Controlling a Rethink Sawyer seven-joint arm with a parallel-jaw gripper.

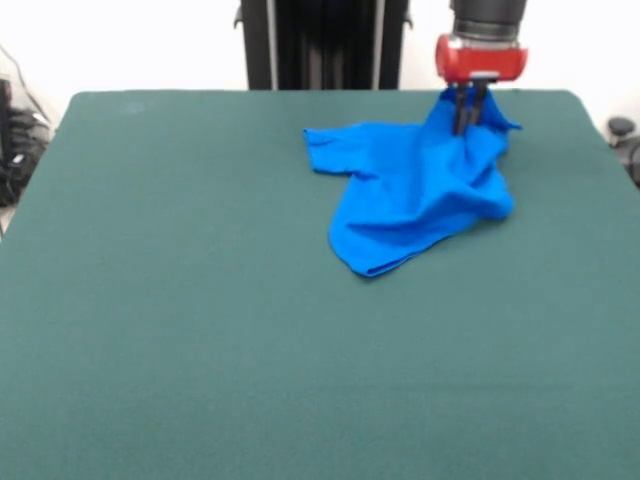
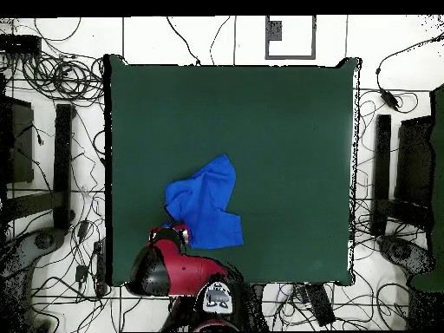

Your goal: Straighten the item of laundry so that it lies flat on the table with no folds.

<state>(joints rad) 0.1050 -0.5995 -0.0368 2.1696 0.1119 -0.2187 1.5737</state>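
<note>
The item of laundry (image 1: pixel 415 190), a small bright blue T-shirt, lies crumpled on the green table (image 1: pixel 200 300) near its far right corner. One sleeve sticks out to the left and a rounded fold reaches toward the front. My gripper (image 1: pixel 468 118) stands at the shirt's far right edge, its dark fingers close together and pinching fabric that rises in a peak around them. In the overhead view the shirt (image 2: pixel 206 204) sits in the lower left part of the table (image 2: pixel 286 130), with the gripper (image 2: pixel 173 231) at its lower left corner under the red arm head.
The table's far edge and right corner run close behind the gripper. Black stands and tangled cables (image 2: pixel 52 78) surround the table on the floor. The black pedestal column (image 1: pixel 322 45) rises behind the far edge.
</note>
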